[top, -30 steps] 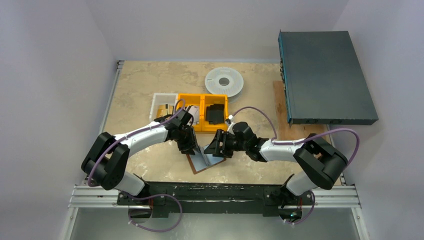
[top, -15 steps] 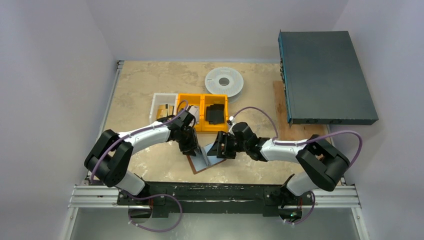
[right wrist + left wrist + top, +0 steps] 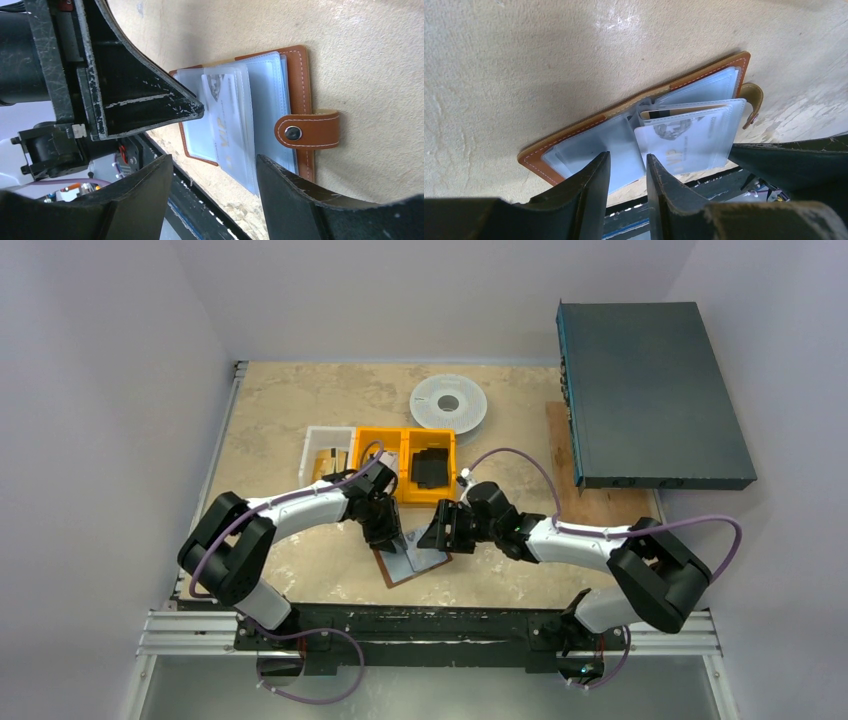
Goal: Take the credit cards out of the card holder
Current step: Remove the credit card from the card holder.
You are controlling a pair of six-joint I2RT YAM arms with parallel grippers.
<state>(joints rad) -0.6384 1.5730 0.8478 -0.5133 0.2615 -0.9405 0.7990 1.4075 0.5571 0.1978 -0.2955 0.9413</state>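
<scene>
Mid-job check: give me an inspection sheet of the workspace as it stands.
Surface: beige mottled table.
Job's things: card holder lies open, strap unfastened; one card in a clear sleeve.
Clutter: orange bins, clear tray, white spool behind it.
Grippers: left gripper narrowly open, tip at the sleeves; right gripper wide open over them.
Cables: purple cables loop clear of the card holder.
Surroundings: dark flat box, wooden board at right; pale walls.

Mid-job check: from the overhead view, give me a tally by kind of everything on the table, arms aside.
orange bins: 2
clear bin: 1
brown card holder: 1
black wallet-like item: 1
white spool: 1
dark teal box: 1
wooden board: 1
Total: 8
The clear bin's contents are too small to count.
</scene>
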